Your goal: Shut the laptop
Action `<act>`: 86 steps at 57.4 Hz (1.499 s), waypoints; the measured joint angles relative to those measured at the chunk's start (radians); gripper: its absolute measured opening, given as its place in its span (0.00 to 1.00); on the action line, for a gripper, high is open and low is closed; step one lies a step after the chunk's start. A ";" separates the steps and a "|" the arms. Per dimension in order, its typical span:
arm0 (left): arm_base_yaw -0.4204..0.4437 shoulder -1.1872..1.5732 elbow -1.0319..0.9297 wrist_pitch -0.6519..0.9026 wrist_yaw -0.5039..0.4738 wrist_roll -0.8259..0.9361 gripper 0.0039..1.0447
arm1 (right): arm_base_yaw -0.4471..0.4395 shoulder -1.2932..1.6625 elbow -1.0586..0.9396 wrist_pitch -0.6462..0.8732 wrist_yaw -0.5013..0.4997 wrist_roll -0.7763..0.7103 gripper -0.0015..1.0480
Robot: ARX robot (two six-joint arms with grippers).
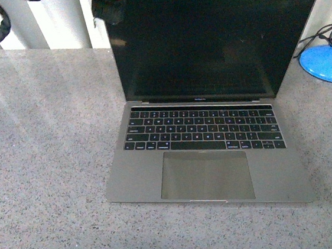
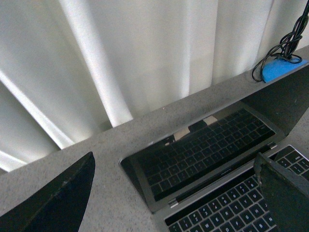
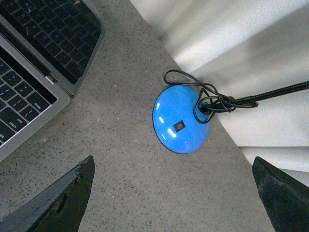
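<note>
1. The laptop sits open on the speckled grey bench, squarely in front of the robot and a little to its right. Its black screen stands nearly upright, tipped slightly back, above the black keys and the wide trackpad.
2. The left claw is up at the lid's top left corner, as the front view shows. Whether it touches the lid edge cannot be told. In its wrist view its two dark fingers are spread wide with nothing between them, and the screen and keys lie below.
3. The right claw does not show in the front view. Its wrist view has it spread wide and empty, hanging over bare bench near the blue lamp base with its looped black cable, beside the laptop's right corner.
4. White curtain hangs behind the bench.
5. Judged from this, the closing has not begun: the lid is fully up, and the step in hand is getting the left claw against the lid's top edge.
6. The next move would call for a push from behind the top edge, forward and down along the hinge's arc. It should be gentle, so the base does not slide on the bench and the lid does not slam shut.
</note>
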 joint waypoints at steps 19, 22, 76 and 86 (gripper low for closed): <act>-0.016 0.100 0.172 -0.048 0.000 0.066 0.94 | 0.042 0.116 0.202 -0.055 0.019 -0.030 0.90; -0.022 0.115 0.190 -0.049 -0.006 0.069 0.94 | 0.050 0.134 0.227 -0.056 0.017 -0.035 0.90; -0.011 0.338 0.473 -0.138 0.032 0.212 0.03 | 0.151 0.390 0.610 -0.104 0.060 0.046 0.03; 0.000 0.346 0.472 -0.151 0.043 0.237 0.03 | 0.192 0.412 0.610 -0.110 0.076 0.057 0.01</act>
